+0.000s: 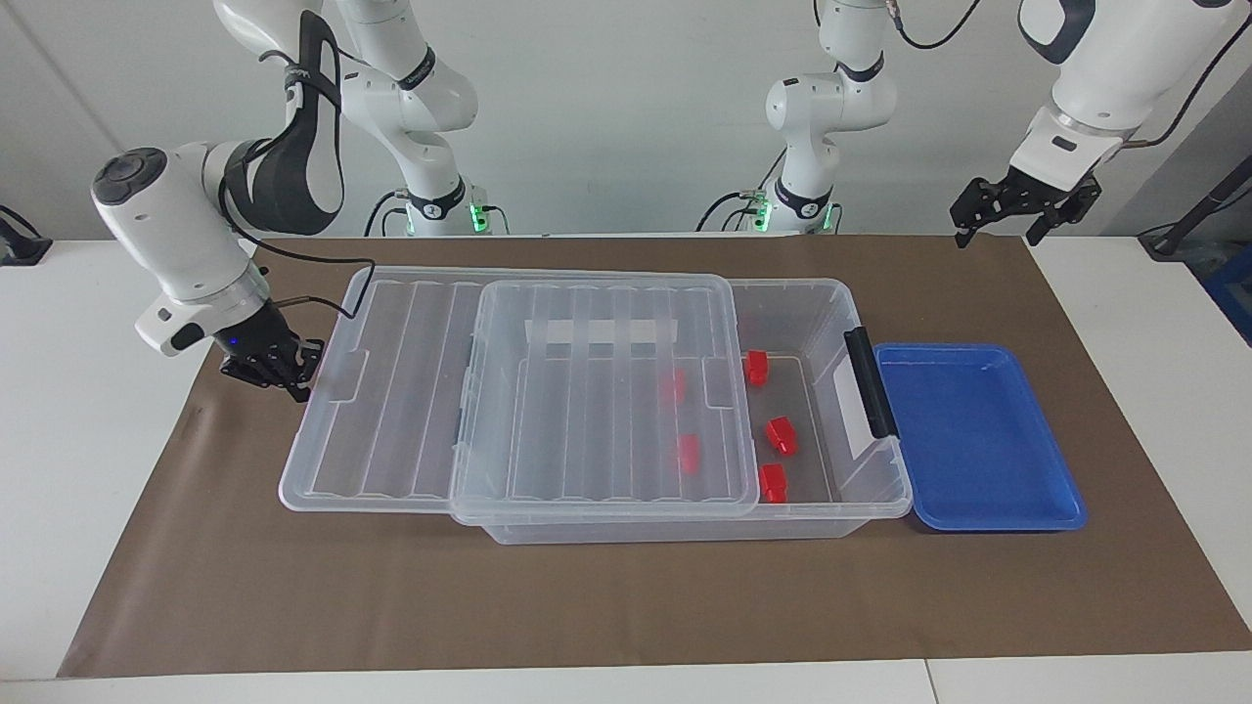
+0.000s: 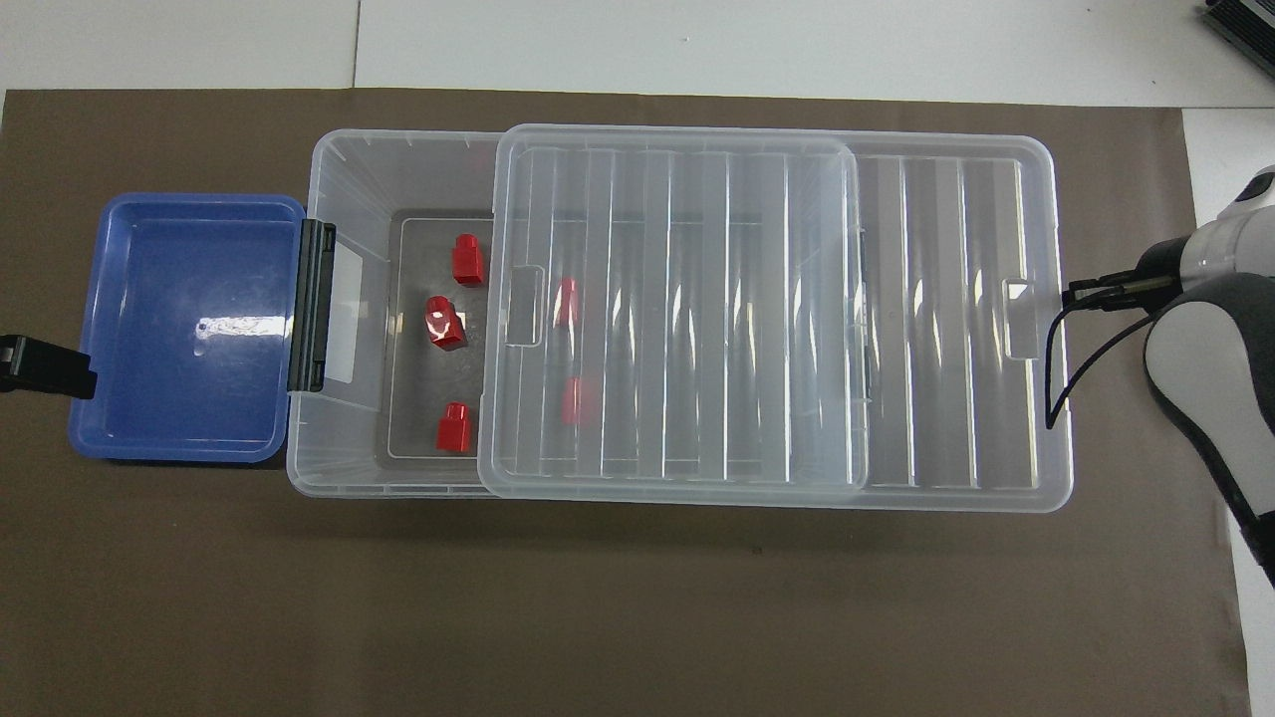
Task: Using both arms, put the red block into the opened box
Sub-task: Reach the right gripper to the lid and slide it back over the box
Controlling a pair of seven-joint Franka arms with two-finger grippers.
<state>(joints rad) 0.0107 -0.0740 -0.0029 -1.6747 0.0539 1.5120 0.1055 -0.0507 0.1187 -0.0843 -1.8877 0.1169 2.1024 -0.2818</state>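
Lid (image 1: 548, 391) end just beside my right gripper (image 1: 284, 376), fingers pressed together | left gripper (image 1: 1017, 210) spread, waiting | blocks already in box (image 1: 880, 489)

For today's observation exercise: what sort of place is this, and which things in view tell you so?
Most likely a robotics lab or test bench. Two white arms stand at a table covered with brown paper, with a right gripper and a left gripper. The props are staged: a clear box with red blocks, and a blue tray.
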